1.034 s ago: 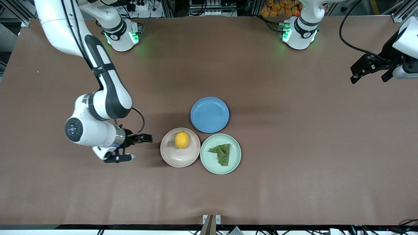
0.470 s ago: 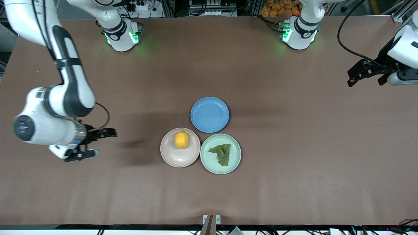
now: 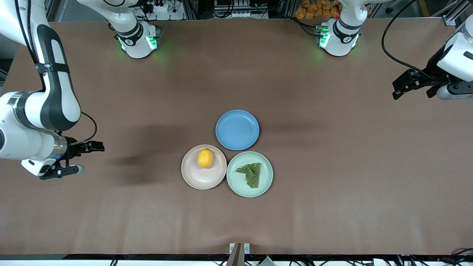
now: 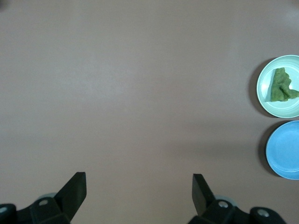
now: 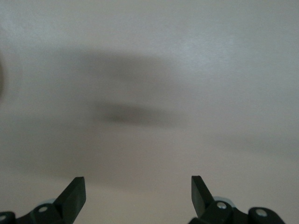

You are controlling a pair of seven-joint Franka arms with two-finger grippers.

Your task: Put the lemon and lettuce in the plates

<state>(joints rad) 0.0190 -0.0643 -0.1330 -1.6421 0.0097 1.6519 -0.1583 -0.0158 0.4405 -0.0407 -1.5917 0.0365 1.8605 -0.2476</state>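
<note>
The lemon [image 3: 205, 158] lies on the pale pink-beige plate [image 3: 202, 180]. The lettuce [image 3: 252, 174] lies on the mint green plate [image 3: 235, 184] beside it. The left wrist view also shows the lettuce [image 4: 280, 87] on the mint plate [image 4: 264, 99]. My right gripper [image 3: 87, 158] is open and empty, over bare table toward the right arm's end, well apart from the pink plate. In its wrist view the right gripper [image 5: 138, 189] has only table under it. My left gripper [image 3: 412, 95] is open and empty over the left arm's end of the table, as its wrist view [image 4: 139, 186] shows.
An empty blue plate [image 3: 237, 130] sits just farther from the front camera than the two filled plates, touching or nearly touching them; it also shows in the left wrist view [image 4: 286, 150]. The brown table [image 3: 332, 184] spreads wide around the three plates.
My right arm has drawn away from the pink plate toward its end of the table, gripper open and empty. My left gripper shifted only slightly. Lemon and lettuce have not moved.
</note>
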